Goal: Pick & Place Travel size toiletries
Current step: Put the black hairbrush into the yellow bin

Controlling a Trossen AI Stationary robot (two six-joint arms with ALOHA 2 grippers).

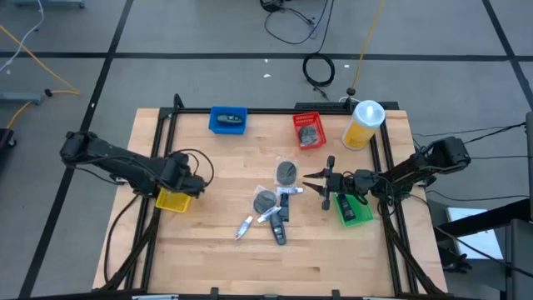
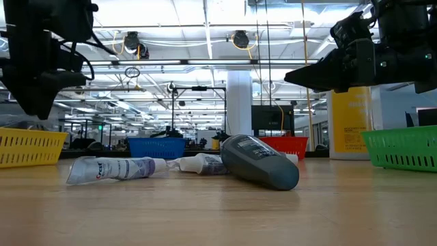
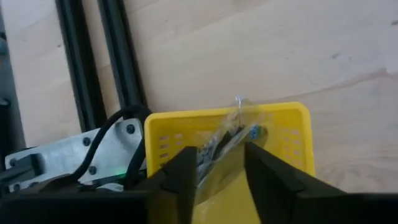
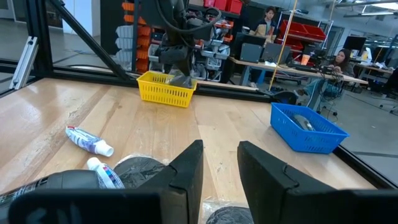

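Several travel size toiletries lie mid-table: two grey discs in clear wrappers point(image 1: 286, 172) point(image 1: 265, 200), three white tubes point(image 1: 245, 227) point(image 2: 113, 169) and two dark bottles point(image 1: 279, 233) point(image 2: 263, 160). My left gripper point(image 3: 221, 171) point(image 1: 179, 187) points down over the yellow bin point(image 1: 171, 201) point(image 3: 292, 134), its fingers apart. A clear-wrapped packet point(image 3: 233, 134) stands between them in the bin. My right gripper point(image 1: 319, 180) point(image 4: 221, 165) hovers level and open, holding nothing, beside the green bin point(image 1: 354, 210) and pointing toward the table's left. My left gripper comes from above with a finger on either side of the clear packet's near end point(image 3: 217, 158). I cannot tell whether the fingers touch it. The packet leans inside the yellow bin, its far tip point(image 3: 239, 102) poking over the bin's rim.
A blue bin point(image 1: 227, 119) point(image 4: 308, 127) with a dark item and a red bin point(image 1: 309, 130) with a grey item stand at the far edge. The tall yellow canister point(image 1: 364, 123) is at the far right. Black frame rails point(image 1: 158, 167) border the table. People sit beyond the table point(image 4: 339, 59).
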